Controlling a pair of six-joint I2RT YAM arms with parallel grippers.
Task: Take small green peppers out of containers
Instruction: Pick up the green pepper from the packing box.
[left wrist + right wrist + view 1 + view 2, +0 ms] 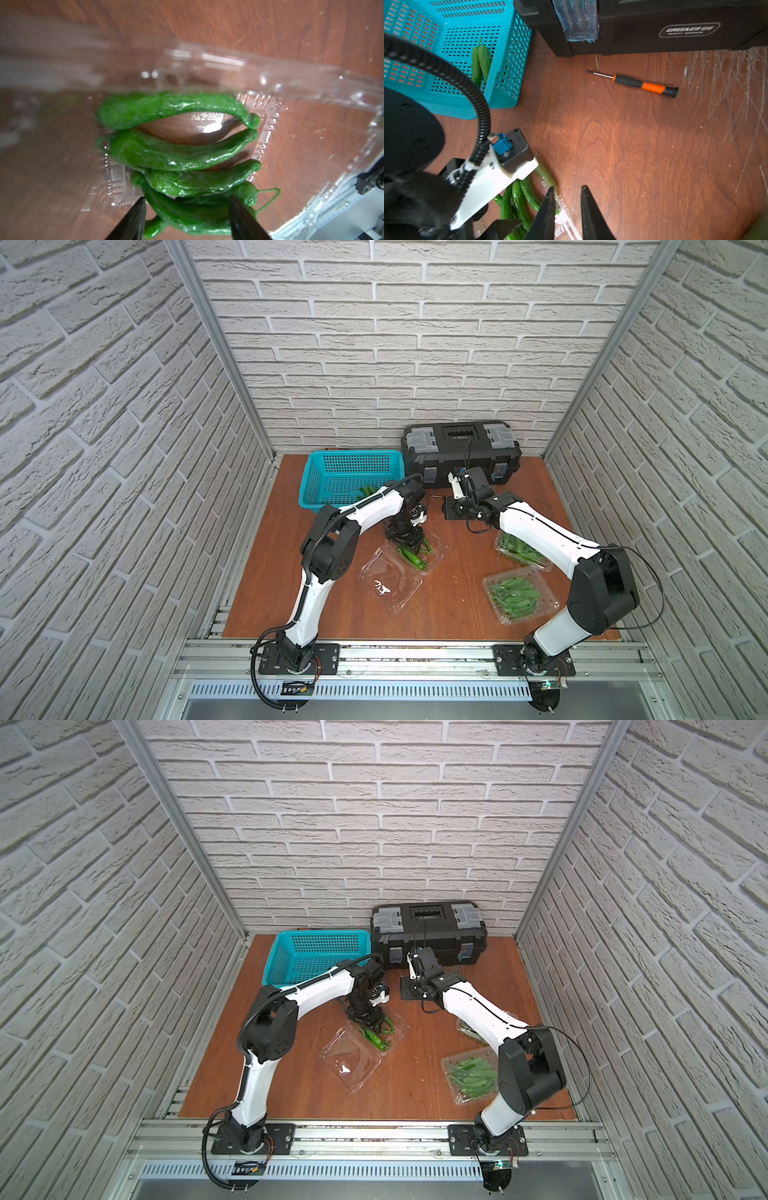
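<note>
Left gripper (188,197) first: my jaws stand partly open, reaching down into the open container (388,583). The two black fingers straddle the nearest of the small green peppers (176,153), which lies on the tray floor; I judge it not yet clamped. That container sits near the centre in both top views, its lid folded flat toward the lower left and the peppers in the upper-right half. The coming pinch turns on one thing: the peppers lie side by side right below my fingertips, their long axes running roughly from one finger toward the other. I would likely catch one near its ends, not across its waist. They are glossy, wrinkled and curved, with thin stems; the plastic is clear, thin and ribbed, and probably flexes. My left arm is plainly the nearer. My right gripper (568,187) hangs over bare wood by that container's far edge, jaws a narrow gap apart and empty. Toward the lower right a closed container (490,585) lies full, and a third container (500,549) shows partly under my right arm. Beyond stand the teal basket (316,472) holding loose peppers (481,60), the black toolbox (461,448) and a screwdriver (641,84).
</note>
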